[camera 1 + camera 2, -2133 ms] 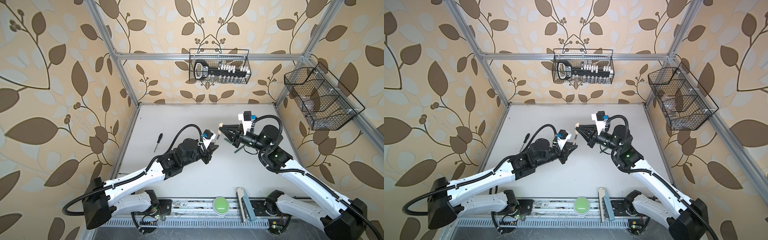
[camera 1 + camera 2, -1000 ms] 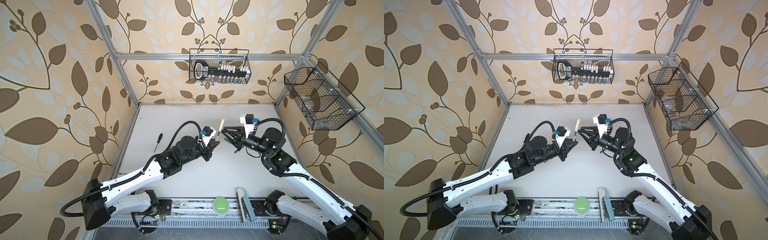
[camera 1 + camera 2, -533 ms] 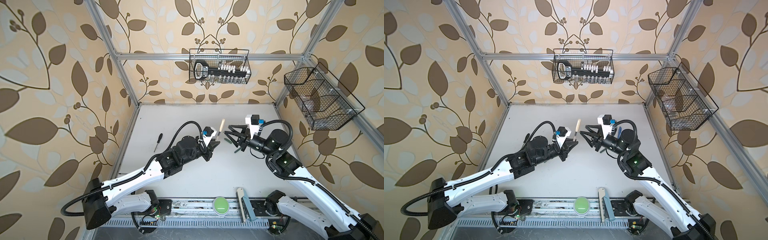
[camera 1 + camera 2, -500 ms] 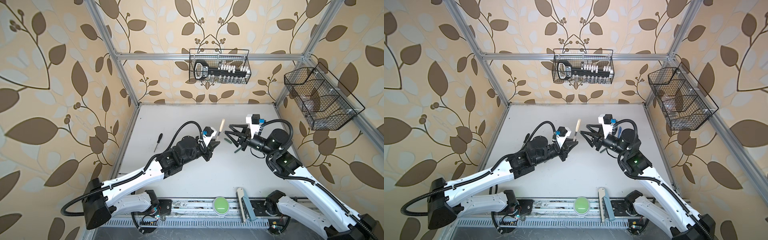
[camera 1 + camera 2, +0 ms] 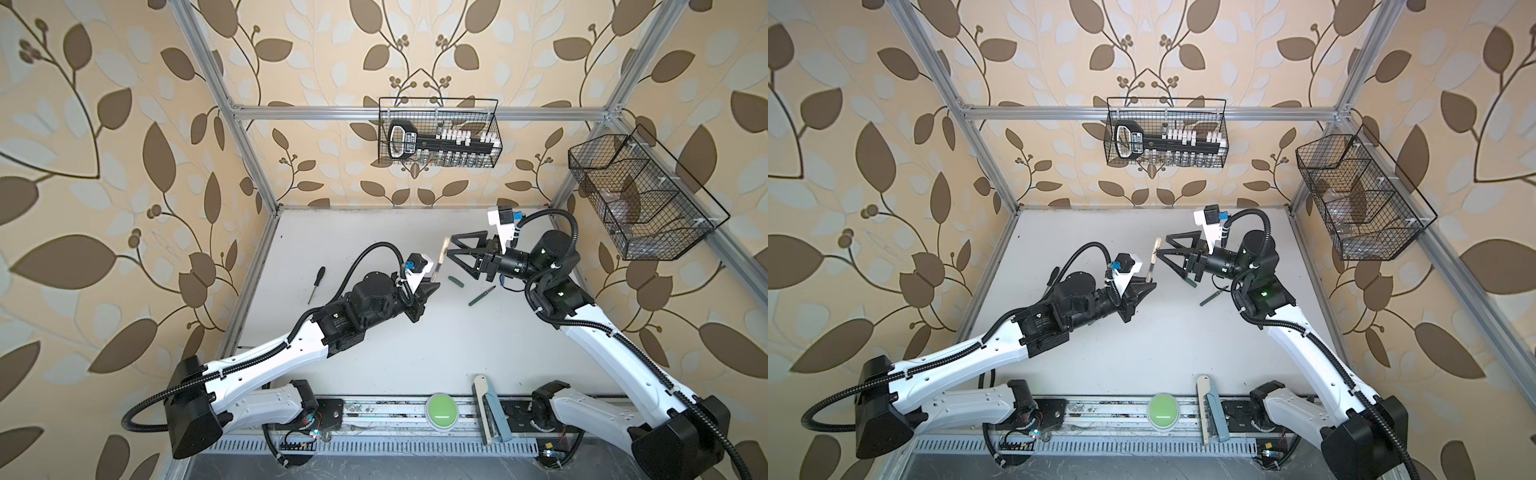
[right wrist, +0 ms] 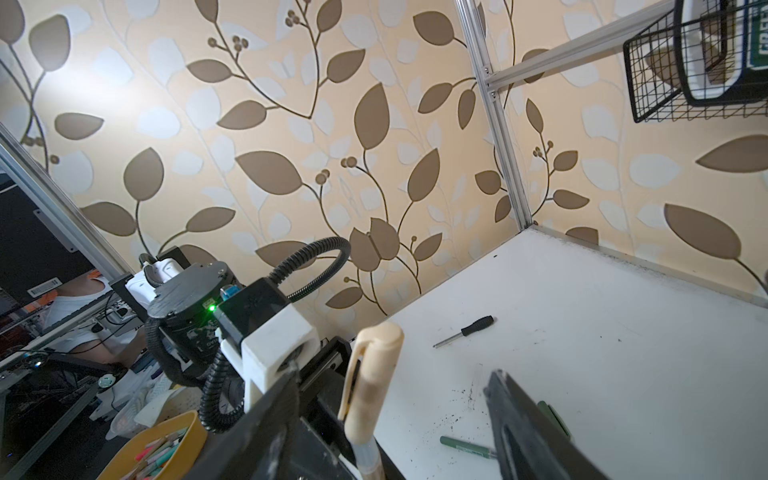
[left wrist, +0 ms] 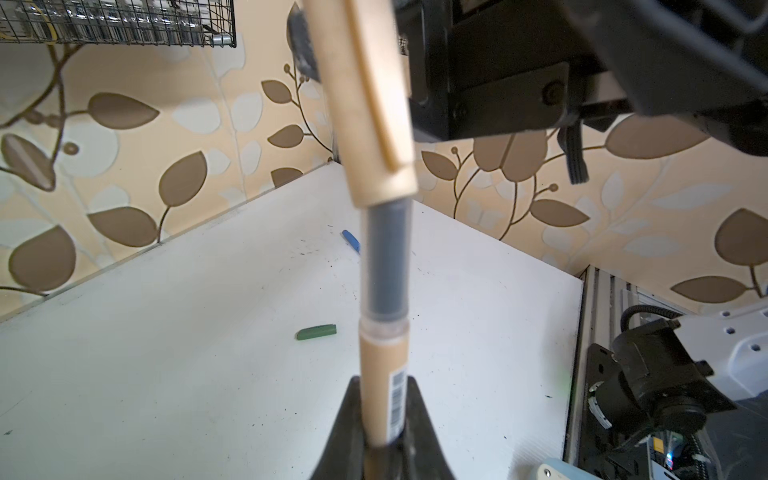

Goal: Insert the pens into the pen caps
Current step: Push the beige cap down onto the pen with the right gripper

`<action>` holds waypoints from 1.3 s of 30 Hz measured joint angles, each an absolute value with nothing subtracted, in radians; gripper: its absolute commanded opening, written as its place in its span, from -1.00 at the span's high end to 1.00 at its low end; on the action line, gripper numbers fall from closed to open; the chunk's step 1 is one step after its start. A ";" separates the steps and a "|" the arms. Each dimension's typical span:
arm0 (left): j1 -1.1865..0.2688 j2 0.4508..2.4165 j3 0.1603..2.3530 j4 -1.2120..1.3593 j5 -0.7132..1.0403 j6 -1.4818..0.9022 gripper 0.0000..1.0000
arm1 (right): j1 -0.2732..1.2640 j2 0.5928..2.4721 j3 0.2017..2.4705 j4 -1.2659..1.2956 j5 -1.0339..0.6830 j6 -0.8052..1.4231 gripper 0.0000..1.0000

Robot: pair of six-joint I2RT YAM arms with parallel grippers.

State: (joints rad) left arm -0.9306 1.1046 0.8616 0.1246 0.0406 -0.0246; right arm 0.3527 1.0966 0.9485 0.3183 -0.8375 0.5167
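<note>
My left gripper (image 5: 430,284) (image 7: 384,415) is shut on the lower barrel of the beige pen (image 5: 439,262) (image 5: 1153,259) and holds it upright above the table. A beige pen cap (image 7: 370,104) (image 6: 374,374) sits over the pen's top end, with a dark stretch of barrel showing below it. My right gripper (image 5: 451,245) (image 5: 1163,245) (image 6: 395,374) stands open with its jaws wide on either side of the cap, not touching it. A green pen (image 5: 482,296) (image 6: 465,445), a green cap (image 5: 456,281) (image 7: 316,332) and a blue pen (image 7: 351,240) lie on the table under the right arm.
A black-handled screwdriver (image 5: 316,284) (image 6: 463,331) lies at the table's left. Wire baskets hang on the back wall (image 5: 438,133) and the right wall (image 5: 640,195). A green button (image 5: 441,409) sits on the front rail. The white table (image 5: 457,353) has bare surface near the front.
My right gripper has opened, let go of the beige cap and drawn back a little to the right. The cap stays on the pen in my left gripper, which has barely moved.
</note>
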 measured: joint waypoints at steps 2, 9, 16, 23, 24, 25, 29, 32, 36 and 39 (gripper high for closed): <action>-0.931 1.105 0.862 0.125 0.041 -0.025 1.00 | 0.351 1.108 0.960 0.326 -0.850 0.525 -0.45; -0.931 1.105 0.862 0.126 0.041 -0.025 1.00 | 0.351 1.156 1.022 0.323 -0.874 0.540 -0.41; -0.931 1.105 0.862 0.127 0.041 -0.025 1.00 | 0.351 1.190 1.050 0.303 -0.889 0.556 -0.22; -0.931 1.108 0.862 0.131 0.041 -0.025 1.00 | 0.351 1.195 1.056 0.279 -0.896 0.557 -0.02; -0.931 1.108 0.862 0.131 0.041 -0.025 1.00 | 0.351 1.195 1.057 0.276 -0.895 0.557 0.00; -0.931 1.110 0.862 0.131 0.041 -0.025 1.00 | 0.351 1.195 1.059 0.273 -0.896 0.558 0.01; -0.931 1.114 0.862 0.132 0.041 -0.025 1.00 | 0.351 1.196 1.070 0.269 -0.899 0.557 0.08; -0.931 1.118 0.862 0.131 0.041 -0.025 1.00 | 0.353 1.199 1.075 0.264 -0.900 0.557 0.16; -0.931 1.122 0.862 0.131 0.041 -0.025 1.00 | 0.360 1.201 1.085 0.248 -0.903 0.553 0.22; -0.931 1.122 0.862 0.131 0.041 -0.025 1.00 | 0.367 1.201 1.090 0.228 -0.903 0.543 0.26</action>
State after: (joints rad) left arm -0.9306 1.1221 0.8616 0.1314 0.0406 -0.0250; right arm 0.3668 1.2011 1.0897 0.2283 -0.9031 0.5430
